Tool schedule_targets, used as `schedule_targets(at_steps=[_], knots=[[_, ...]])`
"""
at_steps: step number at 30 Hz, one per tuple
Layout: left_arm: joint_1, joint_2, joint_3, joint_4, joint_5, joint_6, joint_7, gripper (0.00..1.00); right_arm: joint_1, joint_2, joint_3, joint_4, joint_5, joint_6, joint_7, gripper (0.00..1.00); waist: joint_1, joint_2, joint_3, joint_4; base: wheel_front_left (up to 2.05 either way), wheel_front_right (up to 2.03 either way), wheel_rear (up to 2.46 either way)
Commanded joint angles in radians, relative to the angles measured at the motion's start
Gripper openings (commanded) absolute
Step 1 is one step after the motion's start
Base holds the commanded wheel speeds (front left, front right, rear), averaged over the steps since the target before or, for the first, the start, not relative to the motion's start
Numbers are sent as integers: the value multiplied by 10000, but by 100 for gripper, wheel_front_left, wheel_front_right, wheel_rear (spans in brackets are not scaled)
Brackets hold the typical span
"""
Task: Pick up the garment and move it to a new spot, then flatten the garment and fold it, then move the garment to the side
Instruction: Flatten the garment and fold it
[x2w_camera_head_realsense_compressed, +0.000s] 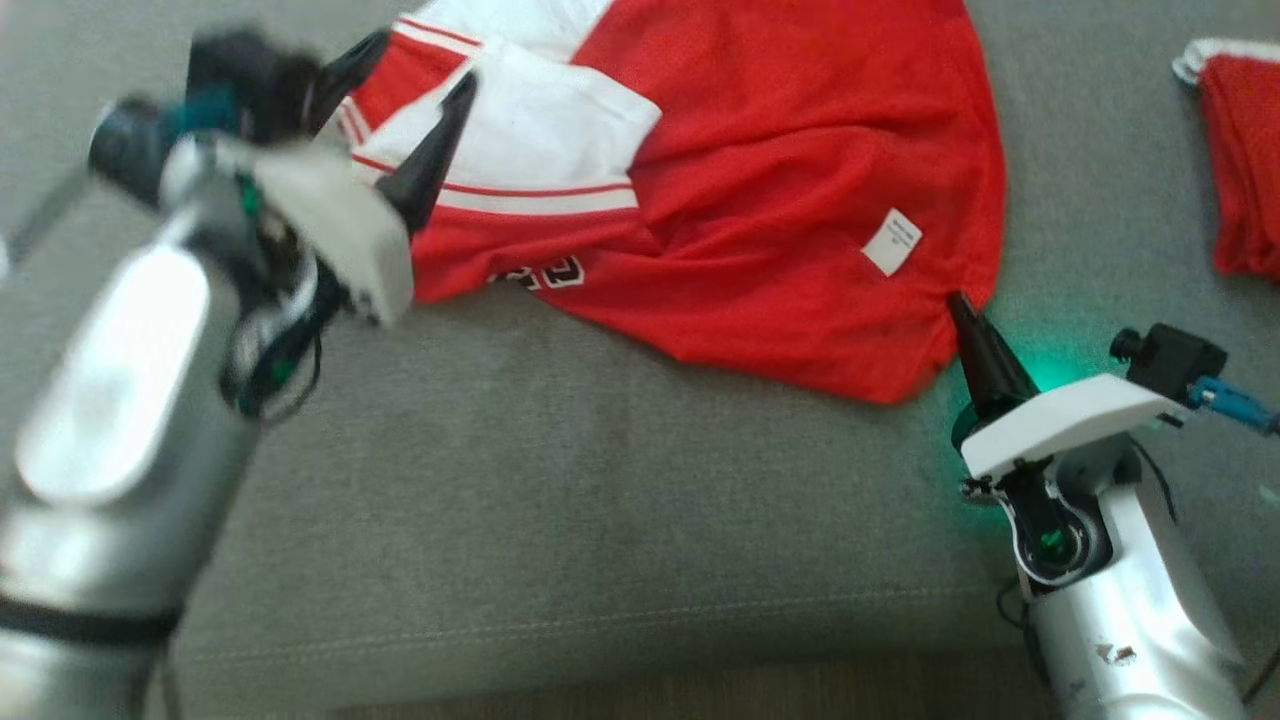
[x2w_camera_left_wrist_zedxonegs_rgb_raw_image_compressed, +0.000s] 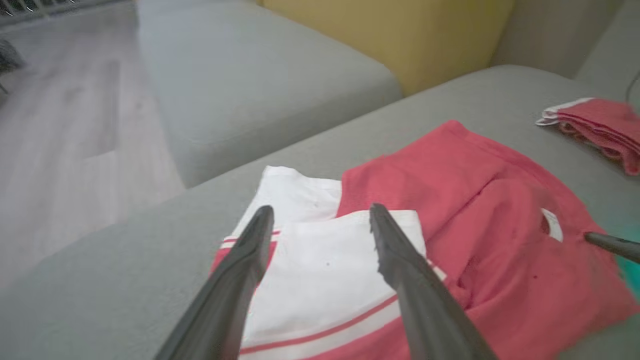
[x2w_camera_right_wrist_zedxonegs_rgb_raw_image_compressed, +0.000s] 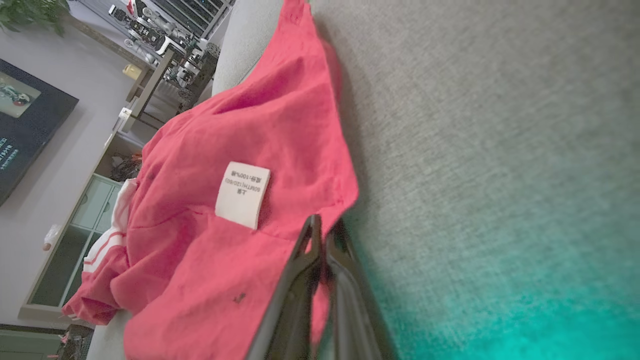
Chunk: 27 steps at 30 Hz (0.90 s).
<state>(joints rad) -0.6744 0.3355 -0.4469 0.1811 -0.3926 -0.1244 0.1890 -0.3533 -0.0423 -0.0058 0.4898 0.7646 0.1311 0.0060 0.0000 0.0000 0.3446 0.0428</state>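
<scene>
We see the red and white jersey (x2w_camera_head_realsense_compressed: 780, 200) lying crumpled on the grey sofa (x2w_camera_head_realsense_compressed: 560, 480), toward the far side of the seat and a little right of its middle. Its red body spreads to the right. A white panel with red stripes (x2w_camera_head_realsense_compressed: 530, 140) is bunched at its left end. A white care label (x2w_camera_head_realsense_compressed: 892, 241) faces up on the red cloth near the right edge, and part of a black and white print (x2w_camera_head_realsense_compressed: 540, 275) shows along the near edge.

Our right end effector (x2w_camera_head_realsense_compressed: 962, 305) reaches in from the near right with its fingers pressed together. In the right wrist view, red cloth sits between them just below the label (x2w_camera_right_wrist_zedxonegs_rgb_raw_image_compressed: 242, 194), so the right end effector (x2w_camera_right_wrist_zedxonegs_rgb_raw_image_compressed: 325, 225) is pinching the jersey's near right edge. A green glow (x2w_camera_head_realsense_compressed: 1050, 365) falls on the sofa beside it.

Our left end effector (x2w_camera_head_realsense_compressed: 420, 65) is over the white panel at the jersey's left end with its fingers spread wide. In the left wrist view, the left end effector (x2w_camera_left_wrist_zedxonegs_rgb_raw_image_compressed: 321, 212) frames the white cloth between its two fingers, and we cannot tell whether they touch it.

A second red garment (x2w_camera_head_realsense_compressed: 1240, 150), edged in white, lies folded at the far right, well apart from the jersey. Beyond the sofa, the left wrist view shows a yellow cushion (x2w_camera_left_wrist_zedxonegs_rgb_raw_image_compressed: 400, 35) and a wooden floor (x2w_camera_left_wrist_zedxonegs_rgb_raw_image_compressed: 60, 125).
</scene>
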Motion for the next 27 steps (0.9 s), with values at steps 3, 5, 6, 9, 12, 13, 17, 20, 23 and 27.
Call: schedule_targets(at_steps=[3,5,6,9,12,13,17,20,23,27], knots=[[-1574,831,-438,156,-1245,-58,1025,100,208,-80,146,-200,-40,-4,94,0,0,0,647,-404,0,0,0],[-2371,1104,-739,702,-1695,-59,1478,100,95,-80,266,-343,-8,-4,107,0,0,0,970,-560,0,0,0],[-2752,1248,-885,1034,-1667,-60,1589,100,25,-80,326,-398,17,-4,101,0,0,0,1118,-623,0,0,0],[-3630,1374,-1339,2030,-1683,-61,1832,100,-191,-80,510,-500,15,-4,52,0,0,0,1515,-833,0,0,0],[-4206,1373,-1812,2842,-1866,-61,2024,100,-355,-80,680,-564,64,-4,4,0,0,0,1799,-1022,0,0,0],[-4338,1349,-1938,3069,-1989,-61,2081,100,-399,-80,719,-578,73,-4,-12,0,0,0,1875,-1075,0,0,0],[-4769,1512,-2706,3868,-2209,-62,2018,100,-566,-80,880,-553,140,-4,-130,0,0,0,2103,-1299,0,0,0],[-4922,1619,-3130,4185,-2322,-62,1906,100,-575,-80,934,-486,151,-4,-216,0,0,0,2136,-1340,0,0,0],[-5030,1714,-3484,4409,-2493,-62,1778,100,-574,-80,932,-392,143,-4,-287,0,0,0,2121,-1354,0,0,0],[-5155,1837,-3931,4682,-2485,-62,1475,100,-597,-80,969,-280,100,-4,-377,0,0,0,2045,-1361,0,0,0]])
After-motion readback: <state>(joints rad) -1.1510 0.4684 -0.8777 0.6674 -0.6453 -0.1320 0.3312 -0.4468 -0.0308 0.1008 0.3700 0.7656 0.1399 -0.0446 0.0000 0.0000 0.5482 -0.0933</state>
